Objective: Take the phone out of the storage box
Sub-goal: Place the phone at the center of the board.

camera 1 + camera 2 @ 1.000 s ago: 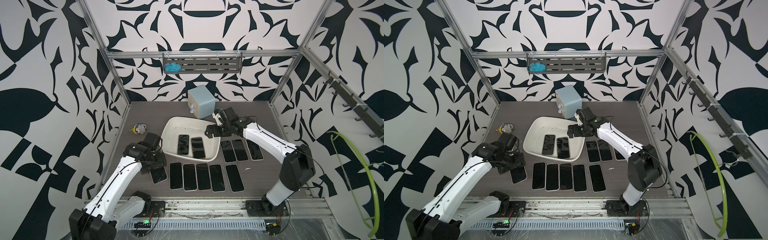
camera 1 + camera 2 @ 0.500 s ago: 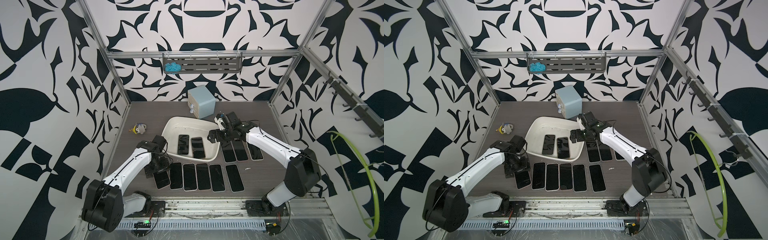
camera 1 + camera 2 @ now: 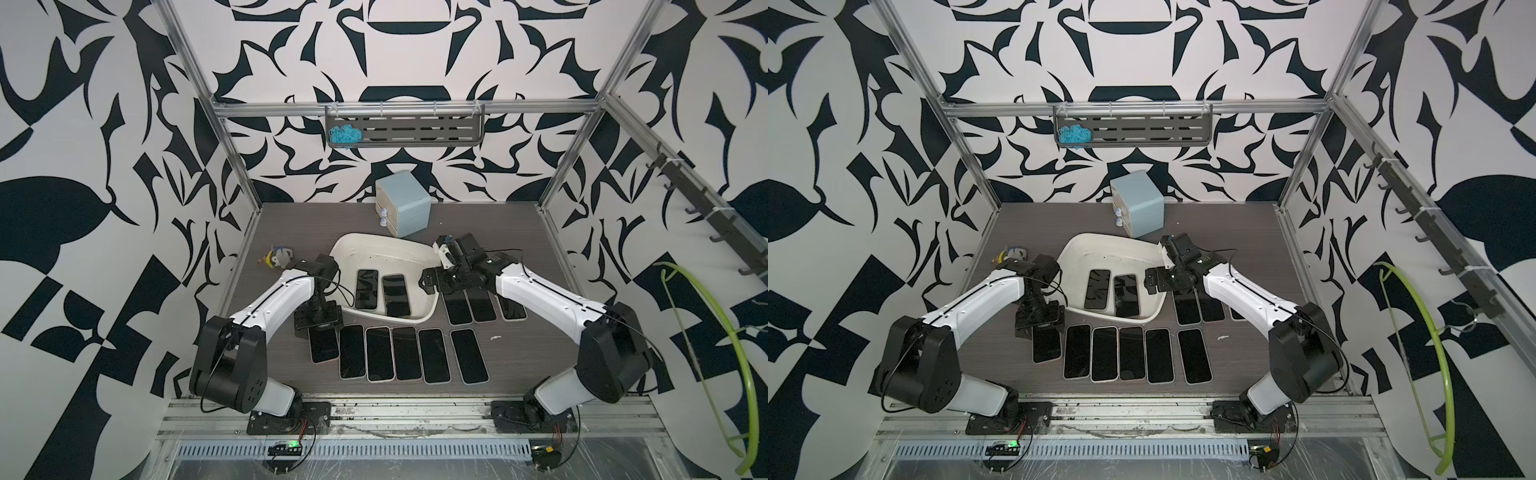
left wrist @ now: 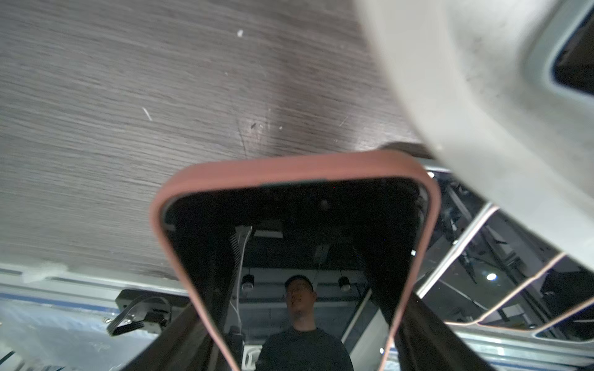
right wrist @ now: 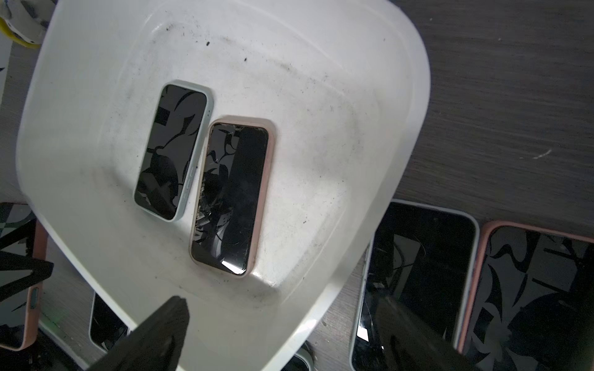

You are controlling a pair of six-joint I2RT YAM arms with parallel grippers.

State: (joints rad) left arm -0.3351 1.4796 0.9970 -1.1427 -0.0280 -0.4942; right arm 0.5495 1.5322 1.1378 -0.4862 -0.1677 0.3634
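The left gripper (image 3: 319, 326) is pinched on the end of a pink-cased phone (image 4: 289, 241). That phone is tilted, its gripped end raised off the table (image 3: 299, 224), just outside the box (image 3: 374, 241), at the end of a row (image 3: 405, 353) of laid-out phones.

The right gripper (image 3: 435, 284) is spread wide and hangs over the box's rim, one finger seemingly inside the rim and one outside. Two phones lie flat in the box ahead of its fingertips, side by side and apparently touching. The cracked phone (image 5: 229, 196) is nearer and the pale-cased phone (image 5: 172, 151) is beyond it.

Each looks like a stiff, fairly heavy slab with slick glass, and the cracked one is likely fragile. The softer case edges probably give the best hold: across the narrow width, on the long sides, with the fingers off the screen. Lying flat on the smooth floor, a phone may slide before the fingers catch its edges.
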